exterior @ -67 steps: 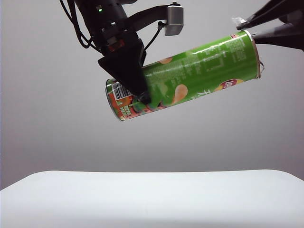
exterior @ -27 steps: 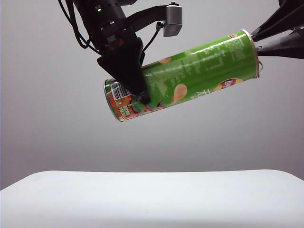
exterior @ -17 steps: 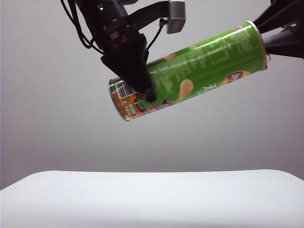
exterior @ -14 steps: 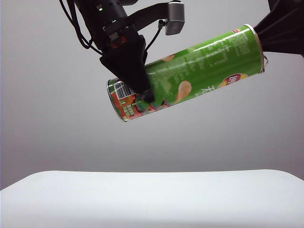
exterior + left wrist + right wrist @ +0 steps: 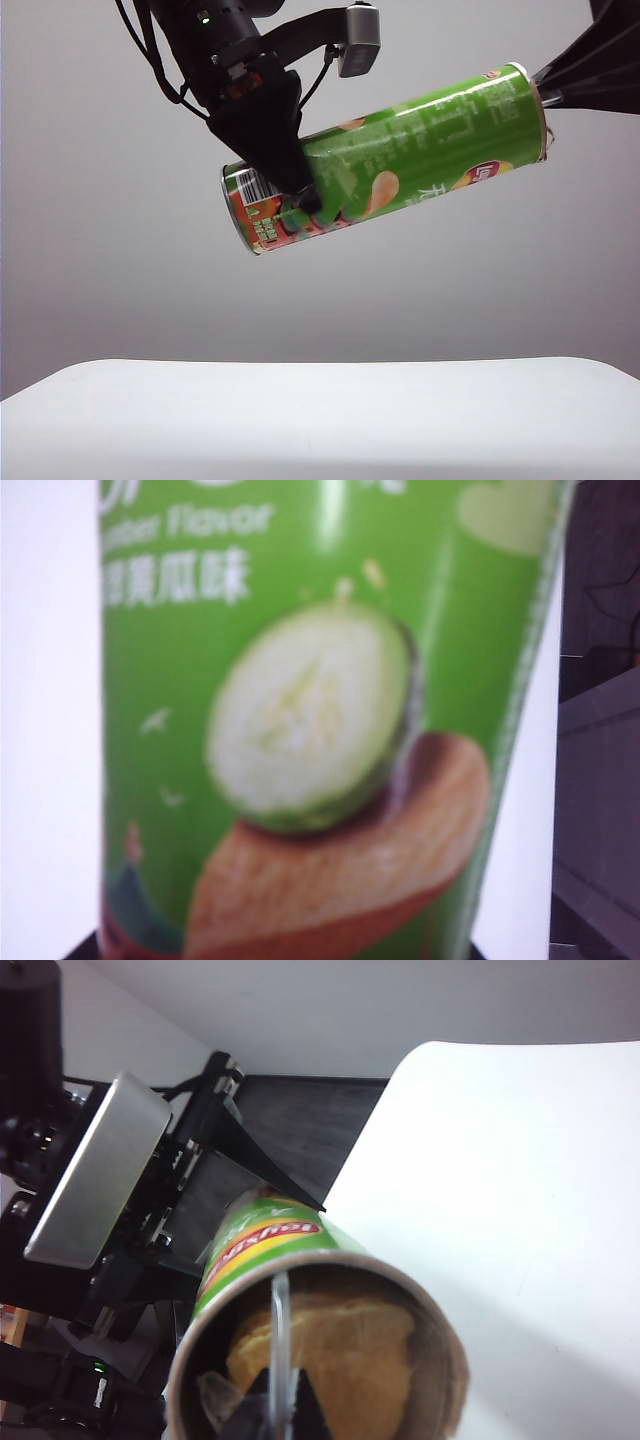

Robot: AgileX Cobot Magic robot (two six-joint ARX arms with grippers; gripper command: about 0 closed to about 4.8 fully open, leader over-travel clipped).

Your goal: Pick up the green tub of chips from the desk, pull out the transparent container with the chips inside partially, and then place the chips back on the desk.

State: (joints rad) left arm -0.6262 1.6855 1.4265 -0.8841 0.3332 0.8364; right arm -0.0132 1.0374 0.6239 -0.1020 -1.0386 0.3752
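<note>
The green tub of chips hangs tilted high above the desk, its barcode end lower and to the left. My left gripper is shut on it near that lower end; in the left wrist view the tub fills the picture, blurred. My right gripper sits at the raised open end. In the right wrist view its dark fingertips are shut on the thin clear rim of the transparent container. The yellow-orange chips show inside the tub's mouth.
The left arm's silver camera box juts out above the tub. In the right wrist view the left arm's dark body stands behind the tub, beside the desk's edge. A plain grey wall is behind.
The right gripper's jaws have come together at the tub's open end. The tub swayed slightly right and came back; the left grip is unchanged.
</note>
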